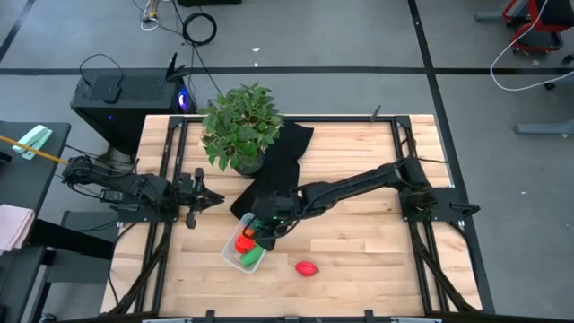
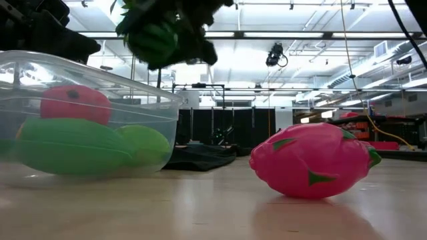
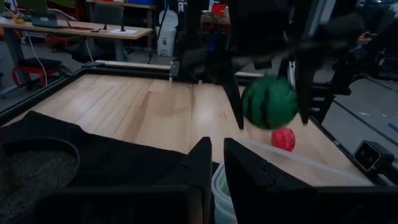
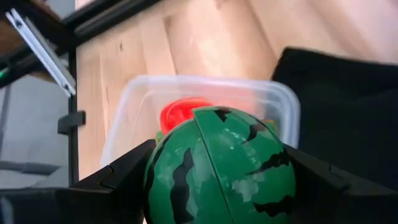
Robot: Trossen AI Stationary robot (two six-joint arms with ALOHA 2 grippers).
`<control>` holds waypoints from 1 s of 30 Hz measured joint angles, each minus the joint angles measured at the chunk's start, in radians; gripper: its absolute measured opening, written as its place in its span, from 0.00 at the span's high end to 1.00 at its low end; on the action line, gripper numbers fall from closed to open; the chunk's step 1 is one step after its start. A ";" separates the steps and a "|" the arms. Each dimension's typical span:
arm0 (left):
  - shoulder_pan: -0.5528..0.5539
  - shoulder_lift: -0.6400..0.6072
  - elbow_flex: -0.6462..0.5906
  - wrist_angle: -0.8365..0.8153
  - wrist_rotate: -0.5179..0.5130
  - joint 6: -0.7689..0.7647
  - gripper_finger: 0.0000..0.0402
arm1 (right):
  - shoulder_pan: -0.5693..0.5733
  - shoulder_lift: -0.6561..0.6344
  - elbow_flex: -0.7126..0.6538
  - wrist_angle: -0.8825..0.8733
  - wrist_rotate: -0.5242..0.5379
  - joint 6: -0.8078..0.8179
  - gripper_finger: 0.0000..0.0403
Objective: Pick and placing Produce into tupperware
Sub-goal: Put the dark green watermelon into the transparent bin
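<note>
My right gripper [image 1: 267, 226] hangs over the far end of the clear tupperware [image 1: 235, 256], shut on the dark green striped toy melon [image 4: 221, 165], which also shows in the left wrist view as a melon [image 3: 269, 101]. Inside the tupperware [image 2: 100, 77] lie a red toy [image 2: 67, 103], a long green one [image 2: 67, 147] and a light green one [image 2: 143, 143]. A pink-red toy with green tips [image 2: 310, 160] rests on the table to the right of the tupperware [image 4: 186, 81]. My left gripper [image 1: 202, 199] waits, shut, at the table's left side. My right gripper pinches the striped melon between its two fingers, one finger [image 4: 124, 177] on each opposite side of the melon's round body [image 4: 163, 171]. The fingers [image 3: 235, 106] point down from above, and the melon sits at their free ends. It is lifted clear, above the tupperware.
A leafy potted plant [image 1: 240, 126] stands at the table's far side, with a black cloth [image 1: 278, 166] spread beside it under my right arm. Bare wooden table [image 1: 359, 251] lies to the right of the tupperware and along the near edge.
</note>
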State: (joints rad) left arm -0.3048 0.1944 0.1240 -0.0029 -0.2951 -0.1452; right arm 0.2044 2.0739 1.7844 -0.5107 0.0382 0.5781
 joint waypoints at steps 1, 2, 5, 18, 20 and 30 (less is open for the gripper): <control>0.000 0.001 0.000 0.003 0.000 0.000 0.87 | -0.002 0.016 0.000 0.005 -0.017 -0.003 0.29; 0.000 0.003 0.000 0.011 0.000 0.001 0.87 | -0.004 0.026 0.000 0.019 -0.027 -0.005 0.29; 0.000 0.006 0.000 0.014 0.000 0.001 0.87 | -0.009 0.057 0.000 0.042 -0.053 -0.007 0.29; 0.000 0.007 0.000 0.016 0.000 0.003 0.87 | -0.004 0.147 0.001 0.182 -0.119 -0.032 0.29; 0.000 0.008 0.000 0.018 0.000 0.002 0.87 | -0.004 0.150 0.001 0.177 -0.119 -0.032 0.29; 0.000 0.008 0.000 0.014 0.000 0.002 0.88 | -0.006 0.148 0.001 0.163 -0.093 -0.059 0.29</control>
State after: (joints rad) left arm -0.3046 0.2024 0.1242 0.0113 -0.2950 -0.1432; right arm 0.1989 2.2223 1.7855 -0.3478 -0.0552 0.5193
